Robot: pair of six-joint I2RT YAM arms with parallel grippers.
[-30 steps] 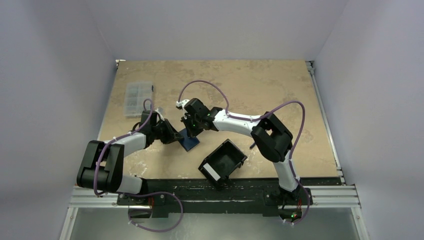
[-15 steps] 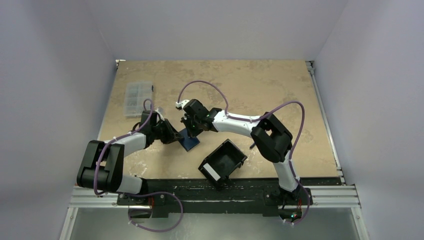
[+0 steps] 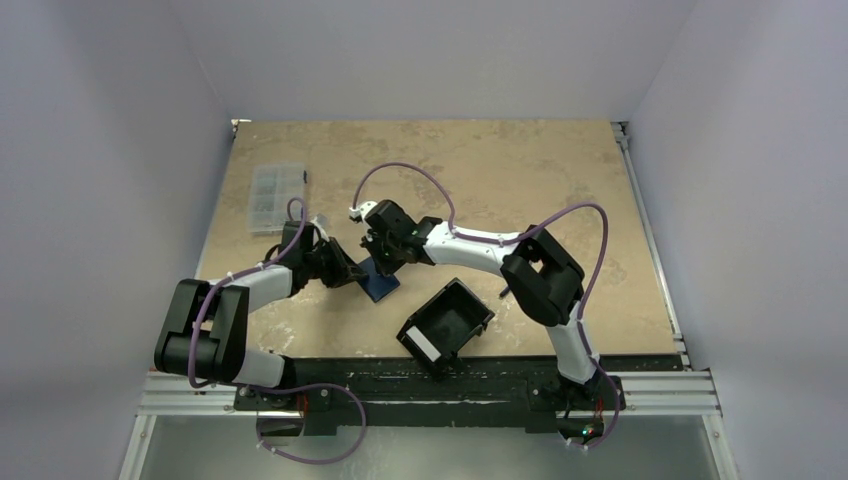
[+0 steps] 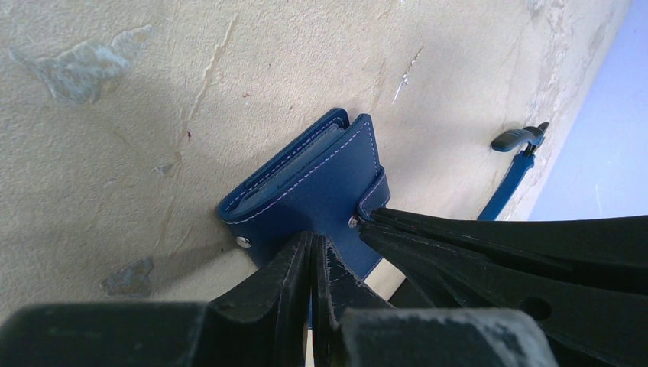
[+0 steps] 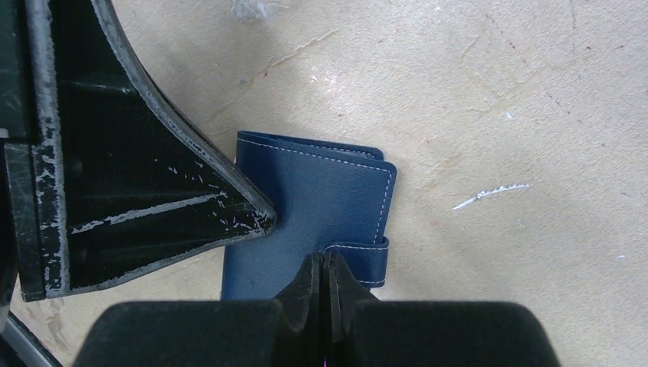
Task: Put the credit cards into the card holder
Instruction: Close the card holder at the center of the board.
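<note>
The dark blue card holder (image 3: 382, 288) lies folded on the table between my two grippers. My left gripper (image 3: 357, 274) comes in from the left, shut on the card holder's near cover (image 4: 321, 176); its fingertips (image 4: 302, 252) are pressed together on the leather. My right gripper (image 3: 383, 262) is over it from the right, shut at the end of the snap strap (image 5: 367, 260). In the right wrist view the card holder (image 5: 321, 191) lies flat with the left gripper's finger (image 5: 191, 199) on top of it. No credit cards show.
A black box-shaped tray (image 3: 447, 320) with a white label sits just right of and nearer than the card holder. A clear compartment box (image 3: 275, 196) lies at the far left. A thin blue bar with a black tip (image 4: 518, 145) lies to the right of the tray.
My right gripper has stayed in place over the card holder. The left gripper and the card holder have stayed where they were.
</note>
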